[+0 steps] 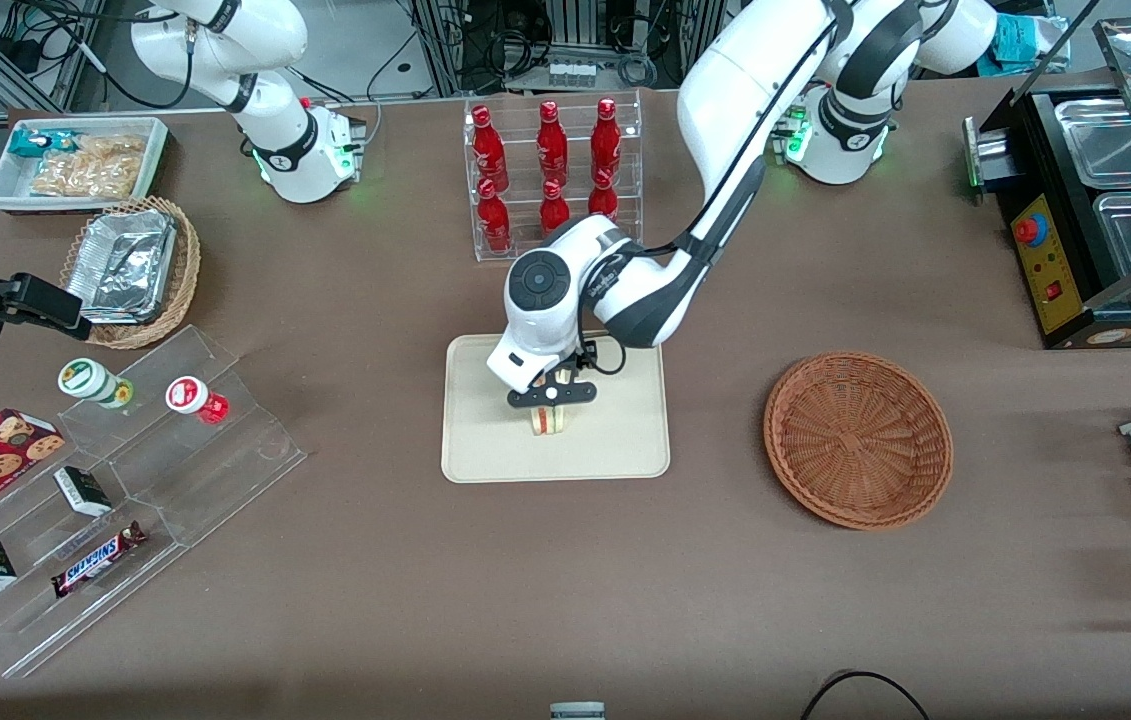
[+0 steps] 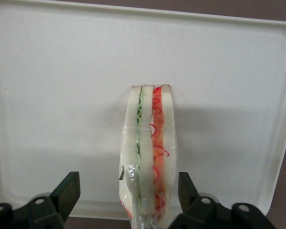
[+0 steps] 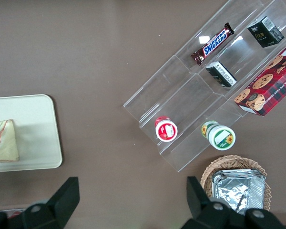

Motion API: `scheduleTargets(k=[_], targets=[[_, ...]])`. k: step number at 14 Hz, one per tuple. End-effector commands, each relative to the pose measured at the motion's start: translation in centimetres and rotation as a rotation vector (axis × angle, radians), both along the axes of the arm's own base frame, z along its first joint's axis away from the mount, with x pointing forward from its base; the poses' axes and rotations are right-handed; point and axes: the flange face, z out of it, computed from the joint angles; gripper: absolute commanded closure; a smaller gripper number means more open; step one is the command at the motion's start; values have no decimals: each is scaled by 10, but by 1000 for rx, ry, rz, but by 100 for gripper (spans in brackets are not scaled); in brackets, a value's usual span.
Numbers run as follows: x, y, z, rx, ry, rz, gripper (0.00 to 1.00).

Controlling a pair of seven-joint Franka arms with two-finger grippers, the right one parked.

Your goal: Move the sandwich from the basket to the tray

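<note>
Left wrist view: pincer spread open, straddling sandwich upright on tray.

Bright even overhead light, soft shadow beside the sandwich on the tray, wrist view slightly soft.

The front camera looks down on me from high up, taking in the whole surface. My wrist camera peers close past my end effector at the tray. The parked wrist camera, looking straight down, catches that same tray at its frame's left edge.
</note>
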Motion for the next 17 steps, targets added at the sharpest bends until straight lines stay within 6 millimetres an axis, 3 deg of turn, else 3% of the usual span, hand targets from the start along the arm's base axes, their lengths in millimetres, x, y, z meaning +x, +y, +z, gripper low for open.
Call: scheduleTargets(k=[1,4,8,12,17], targets=[[3,20,46,77,-3,19,0],[30,79,109,111,32,109,0],[50,163,130,111,78,123,0],[53,258,152,56,132,28,0],[46,359,200,38,233,-77,0]])
